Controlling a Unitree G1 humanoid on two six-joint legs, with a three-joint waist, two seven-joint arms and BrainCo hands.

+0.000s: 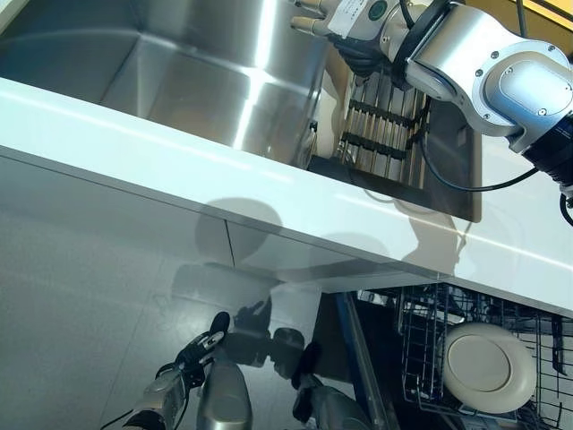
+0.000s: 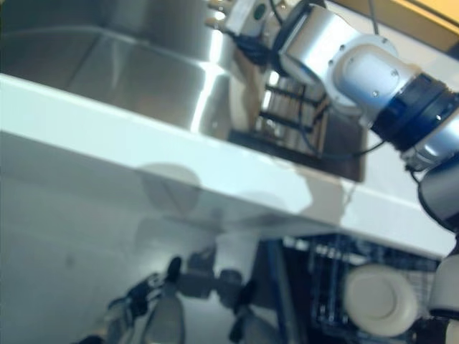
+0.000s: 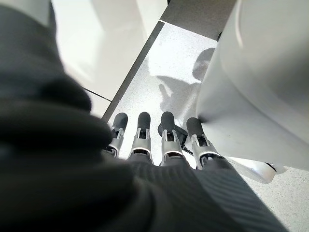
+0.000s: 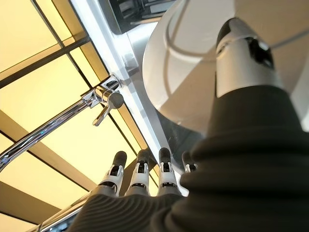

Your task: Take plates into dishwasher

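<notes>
A white plate (image 4: 178, 72) shows right against the thumb (image 4: 241, 63) of my right hand (image 1: 345, 18), which reaches over the dish rack (image 1: 385, 125) in the sink. Its fingers (image 4: 140, 176) are straight and lie apart from the plate. Another white plate (image 1: 488, 365) stands in the dishwasher's wire basket (image 1: 421, 331), low on the right under the counter. My left hand (image 1: 192, 354) hangs low on the left near the floor, its fingers (image 3: 140, 140) straight and holding nothing.
The steel sink (image 1: 197, 72) lies behind the white counter (image 1: 134, 134), whose front edge runs across the view. A chrome tap (image 4: 104, 99) stands past my right hand. Grey floor lies below the counter on the left.
</notes>
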